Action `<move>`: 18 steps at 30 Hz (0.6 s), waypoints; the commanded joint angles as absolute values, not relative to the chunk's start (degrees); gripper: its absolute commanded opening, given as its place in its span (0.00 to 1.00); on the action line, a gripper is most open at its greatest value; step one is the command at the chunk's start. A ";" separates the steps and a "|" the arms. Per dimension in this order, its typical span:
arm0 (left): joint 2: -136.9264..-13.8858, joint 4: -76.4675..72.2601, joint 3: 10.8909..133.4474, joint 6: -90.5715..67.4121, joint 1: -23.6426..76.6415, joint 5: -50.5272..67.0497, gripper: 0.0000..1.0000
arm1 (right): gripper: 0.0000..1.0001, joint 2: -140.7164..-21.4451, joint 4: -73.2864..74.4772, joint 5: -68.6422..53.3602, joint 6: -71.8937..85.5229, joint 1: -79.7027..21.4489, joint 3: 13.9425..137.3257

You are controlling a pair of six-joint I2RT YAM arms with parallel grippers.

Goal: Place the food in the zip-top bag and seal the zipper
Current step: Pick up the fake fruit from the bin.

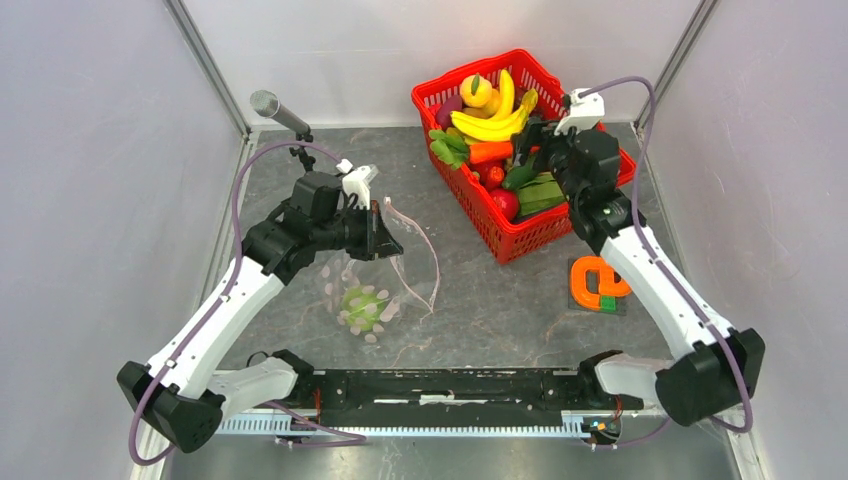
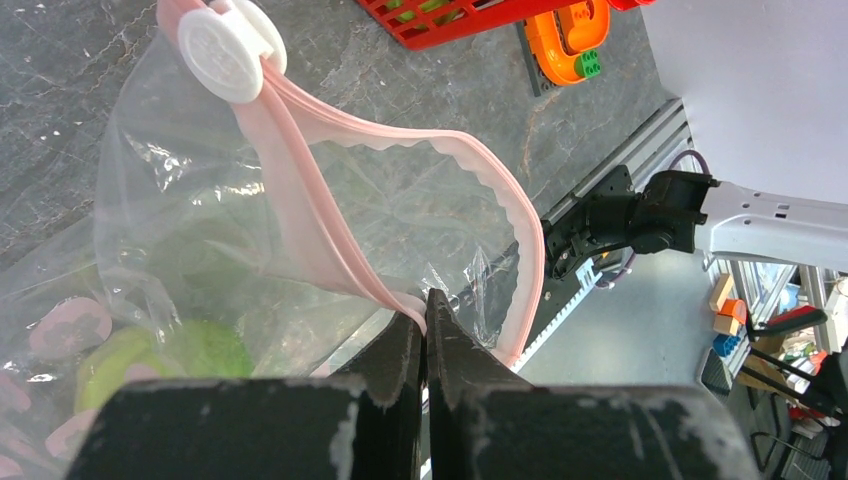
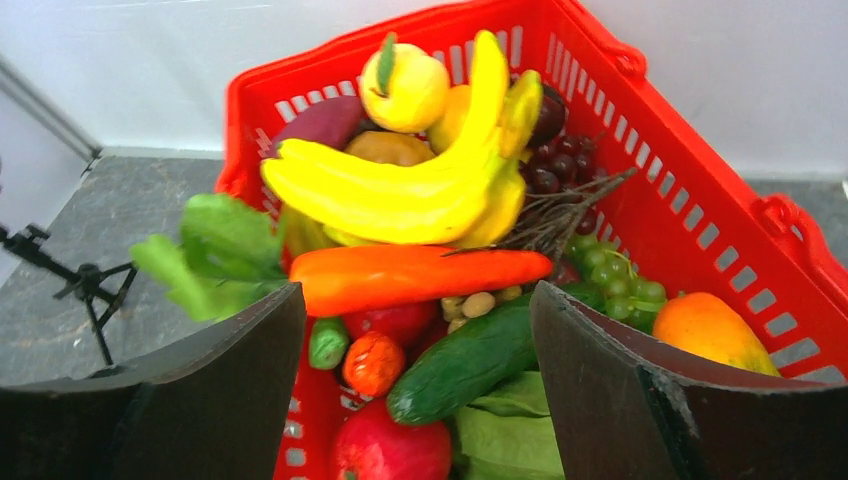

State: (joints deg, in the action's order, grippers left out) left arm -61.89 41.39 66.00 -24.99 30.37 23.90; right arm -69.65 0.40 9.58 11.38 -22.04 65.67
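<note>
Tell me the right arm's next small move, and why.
Probably lower the right gripper onto the carrot and close. Its jaws stand open over the red basket, with the carrot lying on top of the pile between them. The left gripper pinches the zipper, holding the zip-top bag open.

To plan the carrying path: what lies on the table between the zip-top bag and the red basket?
Nothing. In the top view, the grey table between the zip-top bag and the red basket is bare.
</note>
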 commanded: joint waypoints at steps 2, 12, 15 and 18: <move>-60.66 39.20 66.28 -23.73 30.67 23.34 0.02 | 0.88 -75.50 -6.50 3.70 19.92 -15.38 67.97; -59.69 39.35 65.46 -23.73 30.73 22.01 0.02 | 0.88 -95.98 -3.39 -1.80 20.09 -10.80 86.90; -59.58 39.70 65.48 -23.64 30.72 21.73 0.02 | 0.89 -100.24 -2.41 -0.69 19.55 -10.51 90.96; -59.28 39.88 65.15 -23.47 30.74 21.29 0.02 | 0.87 -103.04 -3.98 -0.66 19.22 -10.55 92.65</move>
